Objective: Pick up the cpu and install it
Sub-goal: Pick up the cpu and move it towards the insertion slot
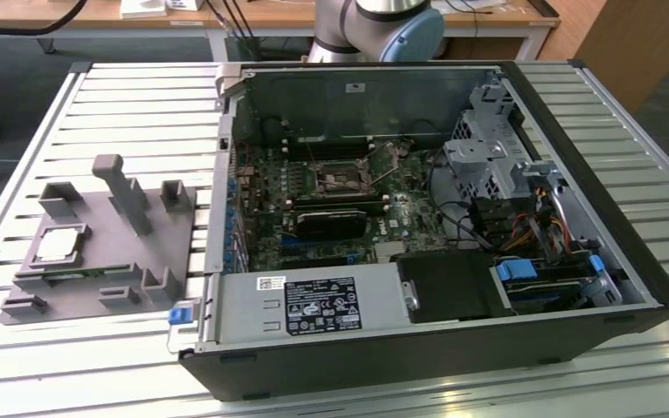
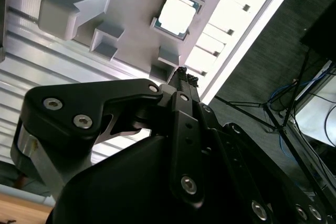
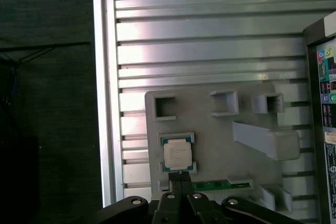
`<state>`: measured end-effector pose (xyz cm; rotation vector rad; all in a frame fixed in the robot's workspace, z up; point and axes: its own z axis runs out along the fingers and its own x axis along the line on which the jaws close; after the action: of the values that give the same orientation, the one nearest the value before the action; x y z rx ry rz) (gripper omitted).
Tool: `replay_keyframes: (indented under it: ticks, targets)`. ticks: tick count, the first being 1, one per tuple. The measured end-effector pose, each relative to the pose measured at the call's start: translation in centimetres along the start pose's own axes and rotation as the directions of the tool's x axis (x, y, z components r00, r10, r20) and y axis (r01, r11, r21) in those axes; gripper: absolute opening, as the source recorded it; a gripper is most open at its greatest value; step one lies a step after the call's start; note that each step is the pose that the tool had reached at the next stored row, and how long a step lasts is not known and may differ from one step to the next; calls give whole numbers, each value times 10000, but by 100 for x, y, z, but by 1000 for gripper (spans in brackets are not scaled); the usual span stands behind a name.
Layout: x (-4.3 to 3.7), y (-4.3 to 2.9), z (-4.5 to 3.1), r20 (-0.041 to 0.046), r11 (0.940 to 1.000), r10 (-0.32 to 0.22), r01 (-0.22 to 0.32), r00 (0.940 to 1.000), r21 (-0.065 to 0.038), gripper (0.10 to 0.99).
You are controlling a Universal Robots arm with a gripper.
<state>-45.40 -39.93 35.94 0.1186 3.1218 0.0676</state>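
The cpu (image 1: pixel 58 244) lies flat in a square seat of the grey plastic fixture (image 1: pixel 84 300), at the exterior view's left, in the lower left part of the frame. Its silvery top faces up. The fixture stands on the slatted metal table (image 1: pixel 102 96), just beside the open computer case (image 1: pixel 428 370), which takes the middle and the right of that frame.

In both wrist views the gripper (image 3: pixel 181 174) (image 2: pixel 184 73) has its jaws together, with nothing between them. In the first wrist view the black fingertips (image 3: pixel 176 178) appear just beside one edge of the cpu (image 3: pixel 177 154); I cannot tell if they touch it. A narrow green module (image 3: pixel 215 185) lies in a slot of the fixture (image 3: pixel 220 145) near the cpu.

On the case, a small white sticker (image 1: pixel 271 283) and a black label (image 1: pixel 323 306) are placed on the grey metal box at the lower middle of the exterior view. I cannot make out their print.
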Motion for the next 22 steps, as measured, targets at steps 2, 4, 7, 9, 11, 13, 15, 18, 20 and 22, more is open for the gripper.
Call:
replay_keyframes:
  ticks: [2,4,7,9,11,13,15,18,20,22]
  targets:
    - [-1,-18,14,-11,10000,-1,1,10000,1,106]
    - [-3,-42,36,-32,10000,1,-1,10000,2,106]
    - [-3,-58,60,-75,10000,3,-3,10000,9,106]
    - [-5,-72,75,-88,10000,4,-4,10000,11,106]
    - [-5,-80,89,-89,10000,4,-4,10000,11,106]
    - [-6,-89,99,-89,10000,4,-3,10000,10,106]
    - [-6,-95,113,-87,10000,4,-4,10000,9,106]
    - [-6,-99,129,-89,10000,4,-4,10000,10,106]
    - [-6,-101,140,-88,10000,5,-5,10000,10,106]
    - [-6,-104,149,-88,10000,4,-4,10000,9,106]
